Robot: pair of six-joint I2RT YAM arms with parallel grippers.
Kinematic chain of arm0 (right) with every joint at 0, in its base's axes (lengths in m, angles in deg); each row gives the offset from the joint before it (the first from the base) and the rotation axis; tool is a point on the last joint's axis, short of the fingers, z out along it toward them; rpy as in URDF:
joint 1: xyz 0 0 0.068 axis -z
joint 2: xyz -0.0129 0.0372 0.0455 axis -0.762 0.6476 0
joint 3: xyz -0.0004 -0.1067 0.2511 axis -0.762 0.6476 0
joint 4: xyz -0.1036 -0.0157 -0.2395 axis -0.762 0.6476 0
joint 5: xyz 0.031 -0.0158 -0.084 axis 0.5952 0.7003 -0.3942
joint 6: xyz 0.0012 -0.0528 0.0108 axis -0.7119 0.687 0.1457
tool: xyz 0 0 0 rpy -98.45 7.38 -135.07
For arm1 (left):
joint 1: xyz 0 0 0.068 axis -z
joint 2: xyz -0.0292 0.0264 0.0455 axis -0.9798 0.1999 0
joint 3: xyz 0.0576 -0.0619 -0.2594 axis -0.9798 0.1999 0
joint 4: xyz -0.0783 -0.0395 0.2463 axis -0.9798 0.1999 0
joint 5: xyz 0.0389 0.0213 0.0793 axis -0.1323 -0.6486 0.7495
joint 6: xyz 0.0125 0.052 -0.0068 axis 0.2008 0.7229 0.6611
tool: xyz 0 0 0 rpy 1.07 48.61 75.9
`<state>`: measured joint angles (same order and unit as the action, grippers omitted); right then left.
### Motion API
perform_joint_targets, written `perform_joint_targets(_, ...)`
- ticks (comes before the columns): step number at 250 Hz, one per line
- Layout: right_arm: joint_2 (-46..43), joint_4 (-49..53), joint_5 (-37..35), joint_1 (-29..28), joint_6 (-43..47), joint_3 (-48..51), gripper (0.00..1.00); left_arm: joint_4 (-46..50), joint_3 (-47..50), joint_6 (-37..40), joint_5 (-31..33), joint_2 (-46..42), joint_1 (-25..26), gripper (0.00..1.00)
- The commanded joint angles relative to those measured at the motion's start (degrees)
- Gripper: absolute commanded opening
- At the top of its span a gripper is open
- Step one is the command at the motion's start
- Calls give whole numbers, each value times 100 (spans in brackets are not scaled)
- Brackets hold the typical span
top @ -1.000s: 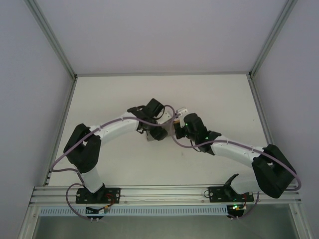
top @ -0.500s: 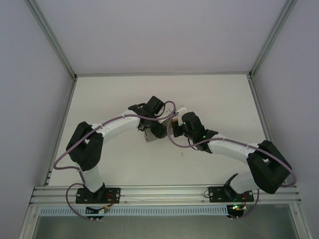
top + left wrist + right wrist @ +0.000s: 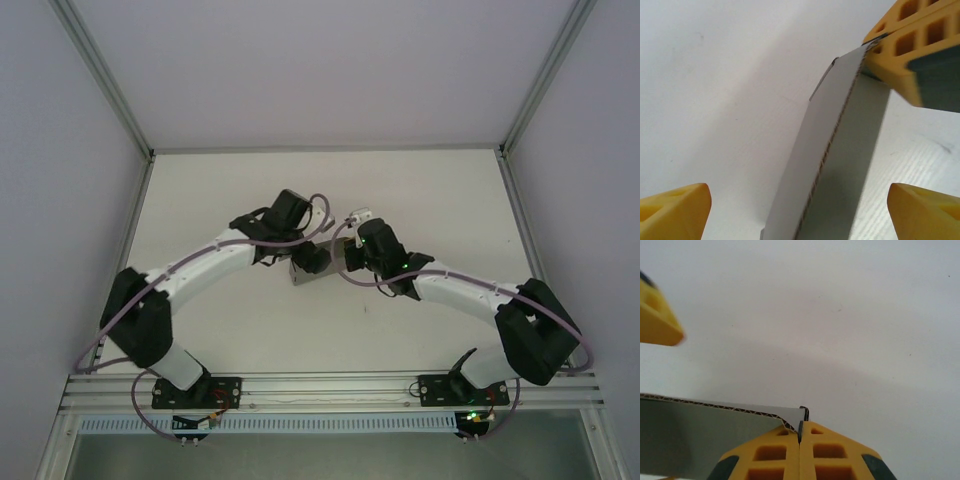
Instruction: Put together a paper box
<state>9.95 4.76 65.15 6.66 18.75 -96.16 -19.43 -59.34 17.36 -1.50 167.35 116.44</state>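
White worktop (image 3: 430,200) between pale walls. Near its middle sits the grey corrugated paper box (image 3: 840,165), one edge clamped in the closed right pincer (image 3: 800,432). The left pincer (image 3: 800,205) gapes wide around the box, fingers clear of it.

Your paper box (image 3: 840,165) is matt grey corrugated cardboard, with the flutes showing along its cut edge. The right gripper (image 3: 800,432) has matt yellow moulded-plastic fingers (image 3: 837,439). The table (image 3: 430,200) is smooth matt white, and the rail (image 3: 330,385) at 6 o'clock is bare aluminium.
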Motion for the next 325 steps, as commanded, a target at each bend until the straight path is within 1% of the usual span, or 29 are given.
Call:
perform_joint_targets(1,202,1036,-54,-50,-328,-43,0,-72,341,-494,388,-532,-75,91)
perform_joint_targets(24,298,1278,-136,-50,-463,-203,0,-14,655,-1062,925,-952,-168,91)
perform_joint_targets(35,360,1405,-199,-60,-512,-283,0,129,744,-1353,995,-1120,-251,88)
perform_joint_targets(52,447,1590,-294,-93,-571,-414,0,305,859,-1656,1139,-1304,-289,78)
perform_joint_targets(76,571,1644,-253,-131,-509,-540,0,277,1041,-1767,1254,-1456,-302,65)
perform_joint_targets(93,644,1705,-263,-138,-498,-624,0,255,1038,-1832,1375,-1455,-321,58)
perform_joint_targets(108,678,1772,-291,-141,-503,-693,0,348,927,-1887,1338,-1387,-355,53)
perform_joint_targets(126,660,1754,-241,-159,-530,-705,0,345,907,-1859,1312,-1311,-369,50)
perform_joint_targets(186,687,1867,-198,-202,-562,-753,0,196,884,-1604,1043,-1082,-501,50)
perform_joint_targets(201,682,1894,-217,-210,-553,-757,0,194,814,-1574,949,-1028,-549,46)
perform_joint_targets(239,664,1927,-282,-210,-557,-755,0,204,706,-1496,819,-900,-581,42)
perform_joint_targets(290,735,1956,-233,-217,-541,-806,0,178,680,-1336,670,-768,-587,40)
perform_joint_targets(311,761,1978,-239,-215,-548,-834,0,190,614,-1273,647,-690,-585,36)
perform_joint_targets(325,762,1976,-241,-211,-559,-833,0,237,538,-1276,686,-636,-592,29)
